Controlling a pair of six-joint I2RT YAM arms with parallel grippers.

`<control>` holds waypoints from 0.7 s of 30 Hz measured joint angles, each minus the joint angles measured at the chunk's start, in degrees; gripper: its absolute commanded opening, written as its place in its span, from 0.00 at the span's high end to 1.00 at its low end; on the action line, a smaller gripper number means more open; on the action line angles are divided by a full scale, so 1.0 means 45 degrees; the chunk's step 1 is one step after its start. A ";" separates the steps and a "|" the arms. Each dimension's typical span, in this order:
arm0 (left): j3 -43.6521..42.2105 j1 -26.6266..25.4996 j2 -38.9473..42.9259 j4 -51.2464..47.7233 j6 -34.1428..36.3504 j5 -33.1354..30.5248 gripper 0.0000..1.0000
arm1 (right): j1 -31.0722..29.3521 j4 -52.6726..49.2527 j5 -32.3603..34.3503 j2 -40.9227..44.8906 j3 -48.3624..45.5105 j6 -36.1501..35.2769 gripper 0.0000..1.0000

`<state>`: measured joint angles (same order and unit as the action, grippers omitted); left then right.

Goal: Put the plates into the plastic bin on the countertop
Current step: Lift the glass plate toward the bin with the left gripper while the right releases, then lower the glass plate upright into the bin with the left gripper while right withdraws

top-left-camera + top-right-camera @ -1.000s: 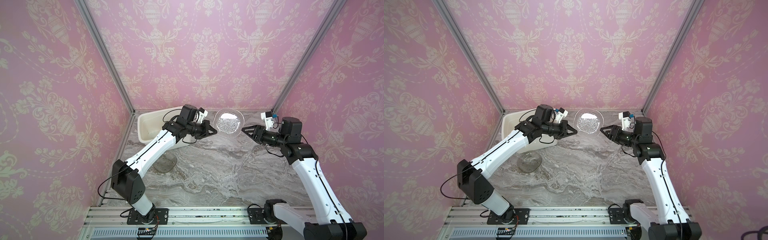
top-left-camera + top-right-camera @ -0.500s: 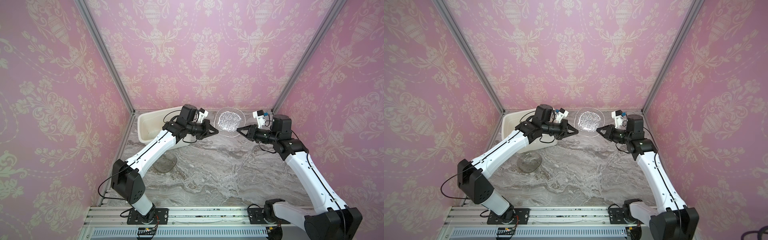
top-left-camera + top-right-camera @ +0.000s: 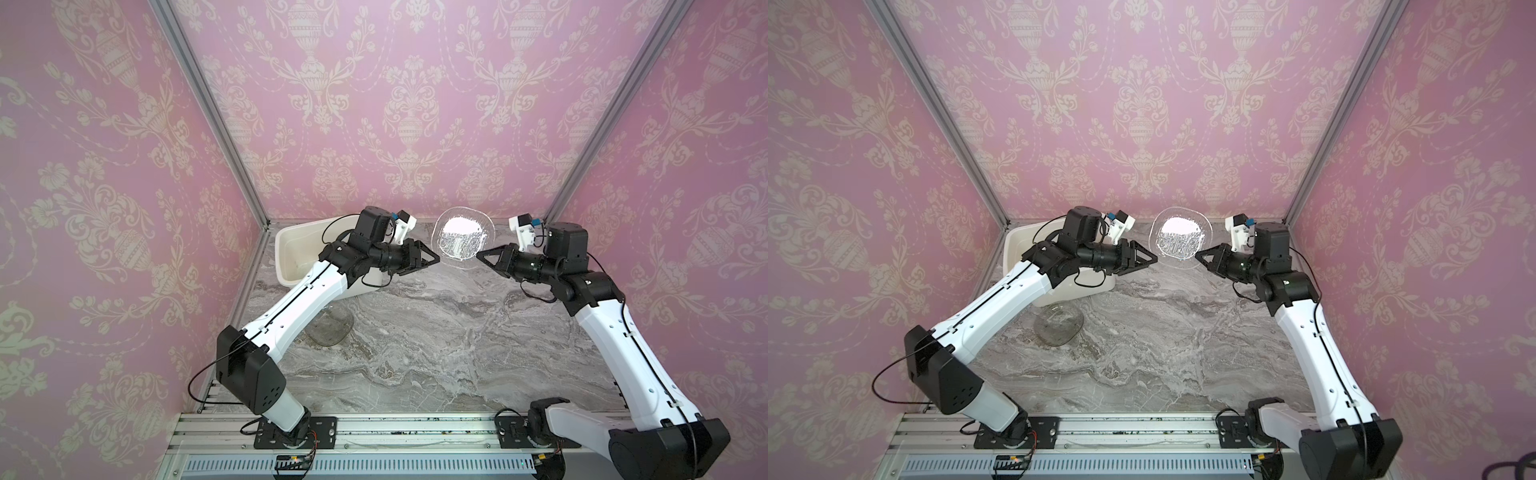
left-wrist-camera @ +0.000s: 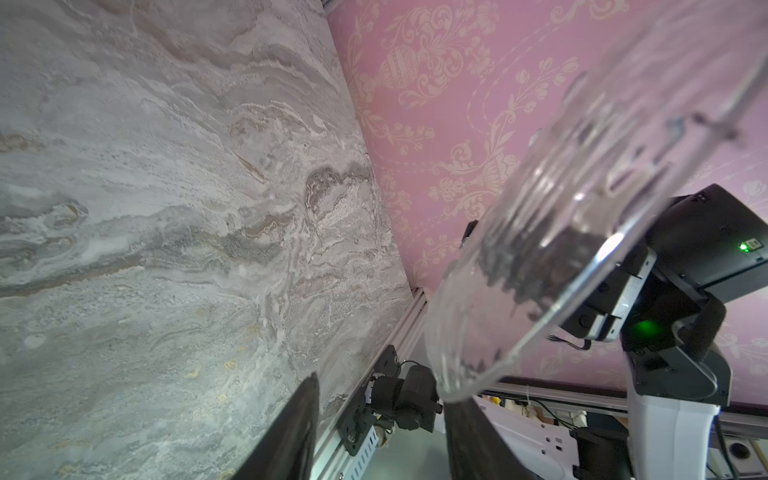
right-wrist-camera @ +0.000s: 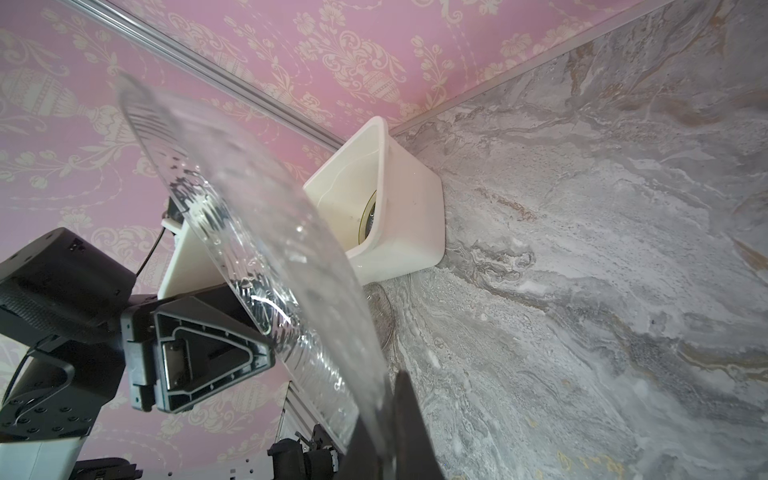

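Mid-air over the back of the countertop [image 3: 436,332], between both arms: clear glass plate [image 3: 463,239], tipped up on edge, off the surface; right gripper [image 3: 481,254] clenched on one rim; left gripper [image 3: 432,262] at the opposite rim, jaws apart in the left wrist view, rim just beside one jaw, no clamp visible; looks like a handover, right side carrying; bin [image 3: 291,257] in the back-left corner behind the left arm, something round with a yellowish rim already inside per the right wrist view; second plate [image 3: 330,332] flat on the countertop under the left arm, just in front of the bin.

Back the left gripper straight off along its own axis, no sideways drag on the rim; hold the right wrist dead steady until clear; thin-edge pinch on slick glass, so expect slip or swing under any jerk; clear the left arm out of the way before crossing to the bin; lower the plate flat inside, no drop onto the one below; release only once resting.
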<state>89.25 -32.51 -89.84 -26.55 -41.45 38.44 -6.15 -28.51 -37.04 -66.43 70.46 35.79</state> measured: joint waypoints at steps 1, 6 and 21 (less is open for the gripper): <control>0.0049 0.0005 0.0160 -0.0068 0.0359 -0.0243 0.51 | 0.0000 -0.0155 -0.0015 0.0000 0.0078 0.0000 1.00; 0.0350 0.0010 0.0393 -0.0165 0.1525 -0.0967 0.56 | -0.0267 -0.0772 -0.0068 -0.0068 0.0189 0.0000 1.00; 0.0039 0.0049 0.0369 0.0330 0.2205 -0.1948 1.00 | -0.1117 -0.1083 -0.0087 -0.0335 0.0185 0.0087 1.00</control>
<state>89.43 -32.29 -88.18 -25.06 -31.53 29.67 -11.18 -33.39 -37.43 -67.94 71.29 36.18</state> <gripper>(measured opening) 0.051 0.049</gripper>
